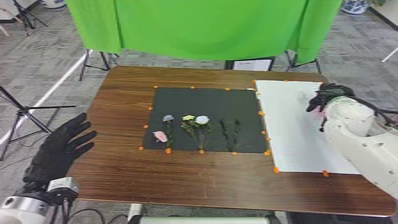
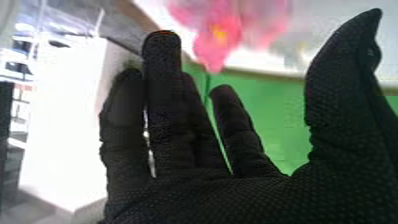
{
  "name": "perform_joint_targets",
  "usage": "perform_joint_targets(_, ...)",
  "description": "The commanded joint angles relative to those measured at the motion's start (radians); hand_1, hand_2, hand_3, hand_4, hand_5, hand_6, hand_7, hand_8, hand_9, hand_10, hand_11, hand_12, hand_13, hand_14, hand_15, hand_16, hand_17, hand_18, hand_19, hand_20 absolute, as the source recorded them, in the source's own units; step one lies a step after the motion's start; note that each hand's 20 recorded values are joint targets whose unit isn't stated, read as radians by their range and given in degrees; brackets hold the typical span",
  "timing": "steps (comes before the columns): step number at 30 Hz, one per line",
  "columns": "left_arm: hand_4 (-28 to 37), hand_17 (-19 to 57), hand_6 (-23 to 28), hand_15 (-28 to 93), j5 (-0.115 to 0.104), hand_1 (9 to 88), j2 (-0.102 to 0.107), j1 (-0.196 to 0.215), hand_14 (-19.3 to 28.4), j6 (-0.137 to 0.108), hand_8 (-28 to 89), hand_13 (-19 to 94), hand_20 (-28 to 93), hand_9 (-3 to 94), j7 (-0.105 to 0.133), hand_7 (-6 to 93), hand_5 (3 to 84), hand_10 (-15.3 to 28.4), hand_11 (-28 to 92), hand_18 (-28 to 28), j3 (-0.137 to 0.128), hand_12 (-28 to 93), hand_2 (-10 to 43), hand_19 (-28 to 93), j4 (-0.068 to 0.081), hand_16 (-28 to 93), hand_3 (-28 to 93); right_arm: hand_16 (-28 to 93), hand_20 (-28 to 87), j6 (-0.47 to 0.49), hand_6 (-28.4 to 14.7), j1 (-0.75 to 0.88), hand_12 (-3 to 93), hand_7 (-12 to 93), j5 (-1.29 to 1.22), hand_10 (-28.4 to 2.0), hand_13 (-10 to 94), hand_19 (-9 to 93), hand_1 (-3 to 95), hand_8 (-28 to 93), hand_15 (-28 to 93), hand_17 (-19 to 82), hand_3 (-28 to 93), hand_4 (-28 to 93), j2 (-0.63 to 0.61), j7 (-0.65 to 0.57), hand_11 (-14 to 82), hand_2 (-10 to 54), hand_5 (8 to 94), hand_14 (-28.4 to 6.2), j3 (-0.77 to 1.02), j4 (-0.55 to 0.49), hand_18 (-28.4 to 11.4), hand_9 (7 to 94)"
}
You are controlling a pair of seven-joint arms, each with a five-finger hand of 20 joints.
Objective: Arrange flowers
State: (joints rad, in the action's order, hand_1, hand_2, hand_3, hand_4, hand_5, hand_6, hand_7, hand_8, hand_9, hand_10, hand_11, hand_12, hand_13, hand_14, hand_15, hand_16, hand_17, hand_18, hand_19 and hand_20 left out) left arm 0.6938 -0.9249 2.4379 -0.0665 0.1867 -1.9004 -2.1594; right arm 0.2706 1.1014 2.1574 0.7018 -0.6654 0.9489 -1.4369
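Flowers [image 1: 202,120] spread on black sheet [image 1: 240,102], probably for easy picking. Right hand [image 2: 213,200] open over white sheet [image 1: 293,145] near pink flower [image 2: 213,47], likely to line up a grasp; left hand [image 1: 55,152] open at table [image 1: 178,180] edge, presumably clear.

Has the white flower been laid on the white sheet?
No, the white flower lies on the black sheet, just right of the yellow flower in the head view.
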Motion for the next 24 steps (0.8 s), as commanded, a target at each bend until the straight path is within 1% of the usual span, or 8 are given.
perform_joint_targets(1, -28.3, -12.2, 3.9, 25, -0.003, 24.0, 0.003, -0.001, 15.5, 0.008, -10, 17, 9, 20.4, -0.009, 19.3, 26.2, 11.0, 18, 23.0, 0.0, 20, -2.1, 38, 0.0, 3, 68, 20, 49, -0.005, -6.5, 0.008, 18.2, 28, -0.006, -17.2, 53, 73, 21.5, -11, 58, 21, 89, -28, 0.004, -0.014, 13.3, -9.5, 27.3, -8.9, -0.011, 0.041, -21.8, 42.4)
perform_joint_targets(3, -28.3, -12.2, 3.9, 26, -0.002, 23.9, 0.002, -0.001, 15.5, 0.009, -10, 16, 9, 20.4, -0.01, 19.4, 26.3, 11.0, 18, 23.0, 0.0, 20, -2.1, 38, 0.0, 3, 68, 21, 48, -0.073, -5.8, 0.023, 17.8, 32, 0.022, -15.7, 56, 75, 25.4, -13, 59, 23, 90, -28, -0.004, 0.019, 16.5, -9.5, 30.0, -8.0, -0.015, 0.047, -21.1, 45.9)
perform_joint_targets(6, -28.3, -12.2, 3.9, 26, -0.002, 24.0, 0.004, 0.001, 15.5, 0.007, -10, 16, 9, 20.4, -0.01, 19.3, 26.3, 10.9, 18, 23.0, 0.0, 20, -2.0, 38, 0.001, 3, 68, 27, 48, -0.128, -3.4, 0.039, 22.0, 42, 0.069, -11.3, 65, 79, 35.5, -18, 62, 29, 90, -28, -0.016, 0.079, 27.8, -9.5, 39.7, -5.7, -0.023, 0.045, -19.6, 57.4)
perform_joint_targets(8, -28.2, -12.2, 3.9, 26, -0.002, 24.2, 0.005, 0.0, 15.5, 0.009, -10, 17, 9, 20.4, -0.011, 19.2, 26.3, 10.8, 18, 23.0, -0.002, 20, -1.9, 38, 0.002, 3, 68, 33, 47, -0.177, -1.2, 0.051, 36.5, 51, 0.096, -7.4, 70, 81, 43.2, -6, 59, 32, 86, -28, -0.02, 0.108, 19.6, -9.5, 45.9, -4.2, -0.025, 0.041, -19.0, 70.1)
perform_joint_targets(11, -28.3, -12.2, 3.8, 26, -0.002, 24.3, 0.004, 0.001, 15.5, 0.01, -10, 17, 9, 20.4, -0.01, 19.2, 26.2, 10.9, 18, 23.0, -0.002, 20, -1.6, 38, 0.001, 3, 68, 32, 48, -0.216, 1.6, 0.06, 48.7, 59, 0.101, -5.0, 79, 85, 51.1, 4, 60, 39, 84, -28, -0.027, 0.147, 19.7, -9.4, 60.7, -3.5, -0.026, 0.028, -18.8, 83.9)
perform_joint_targets(17, -28.3, -12.2, 3.8, 26, 0.0, 24.4, 0.002, -0.003, 15.5, 0.013, -10, 17, 9, 20.4, -0.011, 19.2, 26.1, 10.9, 18, 23.0, -0.002, 20, -1.3, 38, 0.001, 3, 68, 31, 49, -0.267, 0.9, 0.072, 49.2, 54, 0.088, -4.5, 83, 86, 51.0, 3, 59, 41, 86, -28, -0.033, 0.169, 18.2, -9.5, 67.8, -3.0, -0.01, -0.023, -19.6, 88.9)
perform_joint_targets(22, -28.3, -12.2, 3.8, 26, 0.001, 24.4, 0.001, 0.005, 15.5, 0.008, -10, 17, 9, 20.4, -0.007, 19.2, 26.1, 10.9, 18, 23.0, -0.006, 20, -1.3, 38, -0.004, 3, 68, 32, 49, -0.27, 0.9, 0.095, 49.9, 53, 0.032, -4.5, 84, 86, 50.5, 3, 59, 42, 86, -28, -0.031, 0.195, 17.3, -9.5, 68.8, -3.0, 0.028, -0.145, -19.7, 89.8)
perform_joint_targets(24, -28.3, -12.1, 3.8, 26, 0.002, 24.4, 0.0, 0.005, 15.4, 0.009, -10, 17, 9, 20.4, -0.008, 19.3, 26.0, 10.9, 18, 23.0, -0.006, 20, -1.3, 38, -0.003, 3, 68, 32, 49, -0.239, 0.8, 0.092, 50.3, 53, -0.003, -4.5, 84, 87, 50.3, 4, 59, 42, 86, -27, -0.016, 0.226, 17.2, -9.5, 68.8, -2.9, 0.034, -0.198, -19.8, 89.9)
